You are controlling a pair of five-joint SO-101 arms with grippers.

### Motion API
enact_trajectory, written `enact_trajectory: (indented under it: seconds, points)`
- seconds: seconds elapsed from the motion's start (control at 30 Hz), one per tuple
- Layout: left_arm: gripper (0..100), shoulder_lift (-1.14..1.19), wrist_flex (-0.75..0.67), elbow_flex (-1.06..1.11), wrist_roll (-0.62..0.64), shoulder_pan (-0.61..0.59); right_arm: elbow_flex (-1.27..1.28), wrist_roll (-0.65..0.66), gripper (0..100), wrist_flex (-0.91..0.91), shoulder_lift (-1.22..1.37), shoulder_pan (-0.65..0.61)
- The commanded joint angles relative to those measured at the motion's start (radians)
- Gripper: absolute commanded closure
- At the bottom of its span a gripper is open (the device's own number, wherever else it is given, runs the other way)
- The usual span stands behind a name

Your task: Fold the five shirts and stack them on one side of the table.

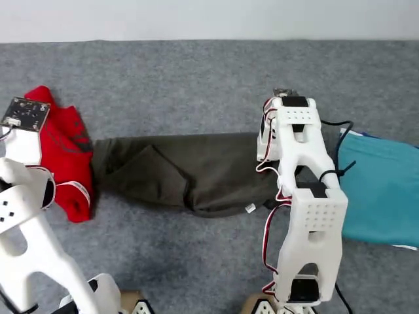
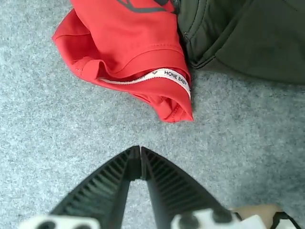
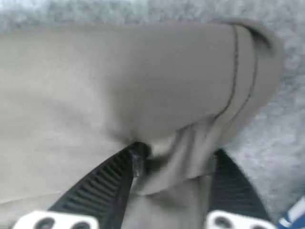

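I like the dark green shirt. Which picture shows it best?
The high view: the dark green shirt lies there nearly whole. The left wrist view catches one edge; the right wrist view, a fold pinched in the jaws.

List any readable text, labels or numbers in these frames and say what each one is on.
White neck tape inside the red shirt: dark capital lettering, a maker's mark, not transcribed.
Red shirt's chest print: dark graphic, cut off, unreadable.
White tag on the olive shirt: too small to read.
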Motion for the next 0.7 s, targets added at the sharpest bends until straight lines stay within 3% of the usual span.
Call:
enact_trajectory:
  seconds: [0.0, 0.23, 0.47, 0.67]
  points:
    - [98, -0.026, 0.026, 0.001, 0.008, 0.003, 0.014, 0.087, 99.6, 0.061, -0.019, 0.007]
    - [98, -0.021, 0.026, 0.001, 0.008, 0.008, 0.014, 0.288, 98.8, 0.163, -0.168, 0.036]
    - [98, -0.026, 0.026, 0.001, 0.008, 0.008, 0.014, 0.532, 98.8, 0.165, -0.278, 0.18]
    - [98, -0.026, 0.026, 0.001, 0.008, 0.008, -0.06, 0.658, 98.8, 0.196, -0.318, 0.288]
